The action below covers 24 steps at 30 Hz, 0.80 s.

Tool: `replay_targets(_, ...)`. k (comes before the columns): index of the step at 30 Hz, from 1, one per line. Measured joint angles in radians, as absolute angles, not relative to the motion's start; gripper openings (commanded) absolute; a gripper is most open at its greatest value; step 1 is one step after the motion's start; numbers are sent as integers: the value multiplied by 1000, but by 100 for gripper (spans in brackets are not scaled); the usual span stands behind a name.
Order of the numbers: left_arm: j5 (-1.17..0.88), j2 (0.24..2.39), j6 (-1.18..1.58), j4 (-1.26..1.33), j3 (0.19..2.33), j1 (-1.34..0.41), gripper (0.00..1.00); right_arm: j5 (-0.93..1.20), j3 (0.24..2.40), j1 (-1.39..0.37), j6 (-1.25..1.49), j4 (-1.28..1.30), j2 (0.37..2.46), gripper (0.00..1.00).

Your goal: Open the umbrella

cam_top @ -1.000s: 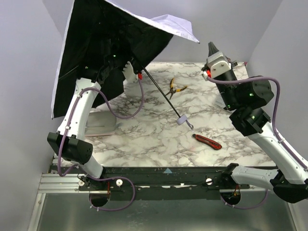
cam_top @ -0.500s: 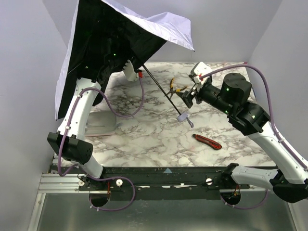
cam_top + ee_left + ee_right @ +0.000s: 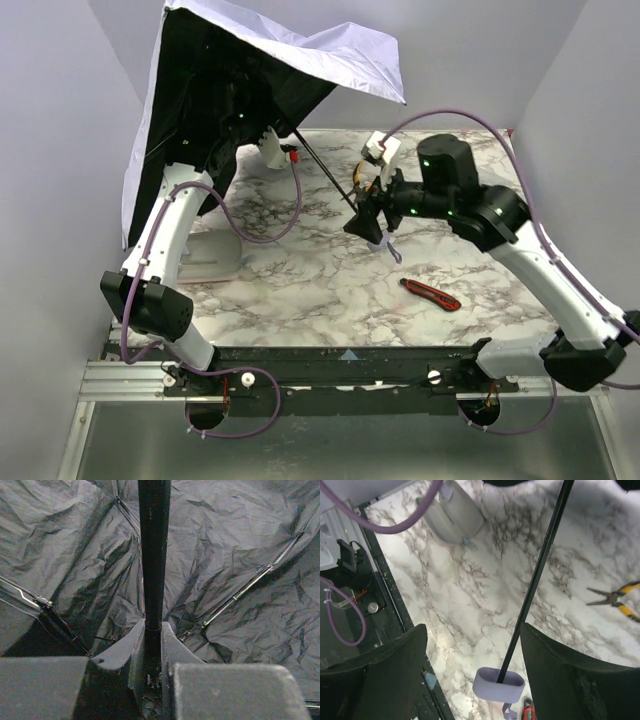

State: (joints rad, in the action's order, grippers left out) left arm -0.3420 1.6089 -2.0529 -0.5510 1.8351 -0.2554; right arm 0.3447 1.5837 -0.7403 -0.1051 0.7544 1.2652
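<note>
The left tool [image 3: 152,647] pinches the pole [image 3: 154,555] of the umbrella [image 3: 300,45], up under the black cloth. The right tool [image 3: 474,630] is spread wide, with the handle [image 3: 498,685] between its fingers [image 3: 390,665].

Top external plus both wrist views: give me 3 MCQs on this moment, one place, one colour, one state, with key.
1. Where does the utility knife lie?
A. On the table, nearer the arm bases than the umbrella's handle
B. Against the back wall
C. Off the table, on the floor

2. What colour is the inside of the umbrella?
A. Red
B. Yellow
C. Black

3. How does the right gripper stand?
A. Shut on the knife
B. Fingers open, one on each side of the handle
C. Shut, holding nothing

Key:
1 A: in the top view the knife lies on the marble, on the near side of the handle.
2 C: the left wrist view shows black lining around the shaft, which the left gripper clamps.
3 B: the right wrist view shows a wide gap with the handle in it.
</note>
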Motion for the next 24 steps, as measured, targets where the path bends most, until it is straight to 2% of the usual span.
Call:
replay_targets(5, -344, 1607, -2053, -524, 1811, -255, 0, 315, 1658, -740, -75, 802, 1378, 73)
replay_targets(10, -349, 1589, -2053, -487, 1769, -255, 0, 245, 1662, -740, -92, 811, 1385, 68)
replay_targets(14, -349, 1589, -2053, -458, 1768, -255, 0, 234, 1611, -740, -122, 822, 1383, 60)
replay_targets(19, -350, 1589, -2053, -411, 1768, -255, 0, 231, 1516, -740, -150, 864, 1382, 41)
replay_targets(24, -364, 1586, -2053, -352, 1740, -249, 0, 222, 1499, -723, -166, 875, 1382, 34)
